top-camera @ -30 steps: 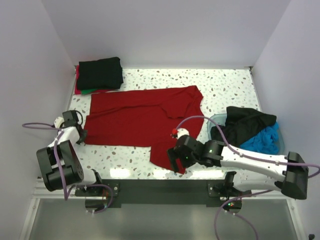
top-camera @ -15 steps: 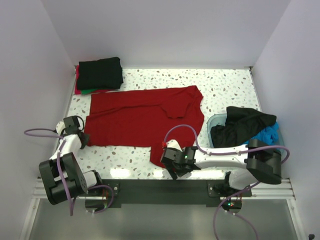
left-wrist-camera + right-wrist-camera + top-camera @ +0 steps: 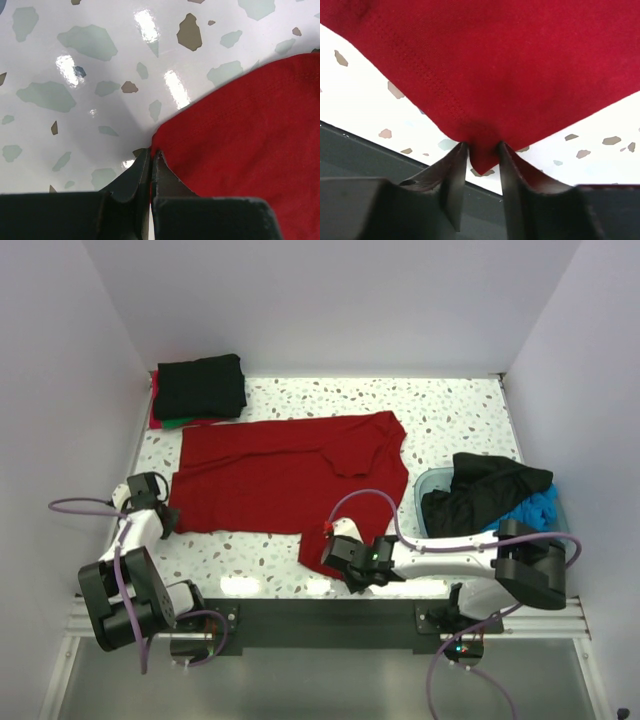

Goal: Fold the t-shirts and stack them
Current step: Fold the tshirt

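Observation:
A dark red t-shirt (image 3: 280,475) lies spread flat across the speckled table. My left gripper (image 3: 165,515) is at its left near corner. In the left wrist view my left gripper (image 3: 151,152) is shut on the edge of the dark red t-shirt (image 3: 250,135). My right gripper (image 3: 345,573) is low at the shirt's near corner by the table's front edge. The right wrist view shows my right gripper (image 3: 482,147) with its jaws part way in. A gap still shows between them, and the pointed corner of the dark red t-shirt (image 3: 495,60) lies in that gap.
A folded black t-shirt (image 3: 200,385) tops a small stack at the back left, with red and green edges (image 3: 165,422) under it. A teal basin (image 3: 425,485) at the right holds a black t-shirt (image 3: 485,490) and a blue one (image 3: 525,520). The black front rail (image 3: 320,615) runs close to my right gripper.
My right arm has come down onto the shirt's near corner, and its jaws have narrowed around it. The left gripper shifted slightly and stays shut on the left corner.

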Controlling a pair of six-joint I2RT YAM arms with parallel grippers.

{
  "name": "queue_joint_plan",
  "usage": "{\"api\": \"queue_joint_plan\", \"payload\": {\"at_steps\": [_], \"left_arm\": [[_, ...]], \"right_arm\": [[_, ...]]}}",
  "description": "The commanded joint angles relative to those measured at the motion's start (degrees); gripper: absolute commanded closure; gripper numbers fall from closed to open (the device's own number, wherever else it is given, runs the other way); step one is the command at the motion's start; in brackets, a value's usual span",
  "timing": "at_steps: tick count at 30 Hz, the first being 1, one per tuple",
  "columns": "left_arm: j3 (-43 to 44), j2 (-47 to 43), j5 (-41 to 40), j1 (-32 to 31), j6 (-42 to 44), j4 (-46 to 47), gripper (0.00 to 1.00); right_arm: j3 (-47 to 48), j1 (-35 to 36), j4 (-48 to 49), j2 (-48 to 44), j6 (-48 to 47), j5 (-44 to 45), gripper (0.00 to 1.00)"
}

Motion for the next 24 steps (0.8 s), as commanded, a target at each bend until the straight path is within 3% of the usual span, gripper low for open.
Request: {"api": "queue_joint_plan", "payload": {"at_steps": [1, 3, 6, 14, 19, 24], "left_arm": [[-0.9, -0.7, -0.1, 0.3, -0.4, -4.0, 1.0], [-1.1, -1.1, -0.1, 0.3, -0.8, -4.4, 1.0], [-1.5, -2.0, -0.2, 0.2, -1.4, -5.7, 1.0], [-3.7, -10.7, -2.1, 0.4, -6.2, -12.4, 1.0], [-3.5, -14.6, -4.4, 0.3, -11.4, -16.9, 1.0], [-0.4, -16.5, -4.4, 0.4, -11.3, -19.3, 1.0]], "right_arm": [[-4.7, 0.0, 1.4, 0.4, 2.7, 0.9, 0.67], [-6.1, 0.0, 0.9, -1.8, 3.6, 0.7, 0.75], [-7.6, 0.0, -0.5, -4.6, 3.9, 1.3, 1.0], [-8.7, 2.0, -6.0, -18.2, 3.7, -5.7, 1.0], [-10.4, 3.3, -8.0, -21.6, 8.0, -8.4, 1.0], [-5.8, 3.3, -14.4, -23.1, 8.1, -4.7, 1.0]]}}
